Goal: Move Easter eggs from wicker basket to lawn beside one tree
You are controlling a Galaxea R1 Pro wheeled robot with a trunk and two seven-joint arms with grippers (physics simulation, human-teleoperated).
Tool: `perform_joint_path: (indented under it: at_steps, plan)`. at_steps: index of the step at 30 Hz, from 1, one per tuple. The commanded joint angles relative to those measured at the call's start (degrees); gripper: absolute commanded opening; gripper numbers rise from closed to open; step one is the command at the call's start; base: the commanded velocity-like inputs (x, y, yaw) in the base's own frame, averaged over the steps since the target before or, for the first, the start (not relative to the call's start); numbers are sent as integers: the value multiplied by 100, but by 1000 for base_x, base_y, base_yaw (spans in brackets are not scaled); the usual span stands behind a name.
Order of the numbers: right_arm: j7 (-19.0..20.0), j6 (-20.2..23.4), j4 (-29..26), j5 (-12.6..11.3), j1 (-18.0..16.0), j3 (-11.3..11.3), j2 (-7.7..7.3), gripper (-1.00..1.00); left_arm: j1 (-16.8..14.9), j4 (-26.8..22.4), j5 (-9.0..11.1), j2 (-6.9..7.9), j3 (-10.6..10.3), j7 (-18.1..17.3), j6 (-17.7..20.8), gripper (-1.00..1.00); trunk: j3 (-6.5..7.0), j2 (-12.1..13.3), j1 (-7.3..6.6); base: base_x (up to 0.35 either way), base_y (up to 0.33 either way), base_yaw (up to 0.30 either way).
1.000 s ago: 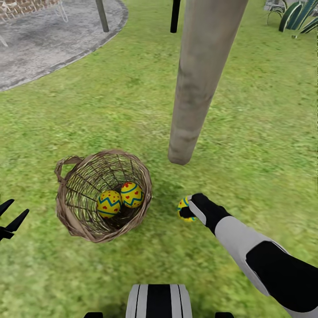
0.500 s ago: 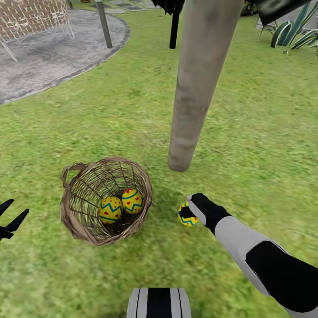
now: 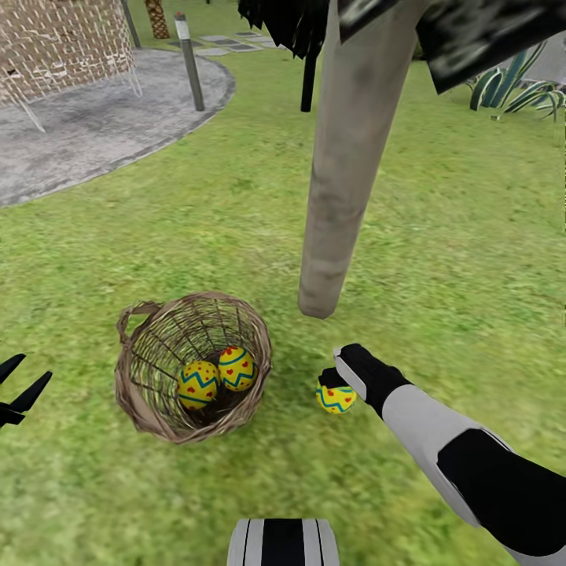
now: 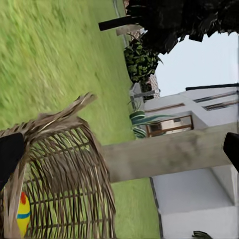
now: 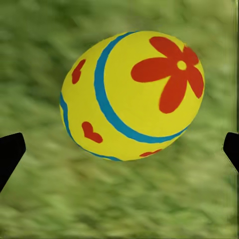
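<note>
The brown wicker basket (image 3: 135, 393) stands on the lawn (image 3: 472, 236) with two Easter eggs (image 3: 196, 383) (image 3: 237, 367) side by side at its bottom. The third egg (image 3: 336, 399) lies on the grass right of the basket, in front of the foot of the tree trunk (image 3: 346, 157). My right gripper (image 3: 332, 369) hovers open right over that egg; in the right wrist view the egg (image 5: 132, 94) sits between the widely spread fingertips (image 5: 10, 152), touching neither. Left of the basket, my left gripper (image 3: 23, 391) hangs open and holds nothing; its wrist view shows the basket wall (image 4: 69, 184).
A grey paved patio (image 3: 79, 141) with a pale lattice chair (image 3: 63, 39) lies at the back left, edged by a short post (image 3: 190, 63). A dark post (image 3: 309, 79) stands behind the trunk. Spiky striped plants (image 3: 503, 82) grow at the back right. Dark leaves (image 3: 479, 31) hang overhead.
The whole picture has slid downward, so the camera has moved. My right gripper has kept its place in the picture, and more of the egg now shows beneath it.
</note>
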Motion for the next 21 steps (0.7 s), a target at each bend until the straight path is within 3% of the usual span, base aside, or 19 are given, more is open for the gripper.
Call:
perform_joint_path:
  at_steps: [1,3,6,17,21]
  plan:
    - [-44,14,-6,-62,-4,41,-4,100,-4,5,-22,18,-8,-24,19,100,19,0,-3,0,0,0]
    - [-49,12,-1,-65,-4,39,3,100,-4,51,-19,155,-134,-28,24,100,64,3,-8,0,0,0]
    - [-51,11,0,-69,-4,32,2,100,-4,39,-18,217,-232,-30,27,100,130,7,-16,0,0,0]
    - [-52,60,-209,-126,-4,10,-47,100,-4,-1,-18,242,-269,-30,45,100,374,22,-44,0,0,0]
    - [293,80,-234,-131,-4,-13,-63,100,-4,-2,-18,243,-269,-30,45,100,462,27,-55,-172,0,0]
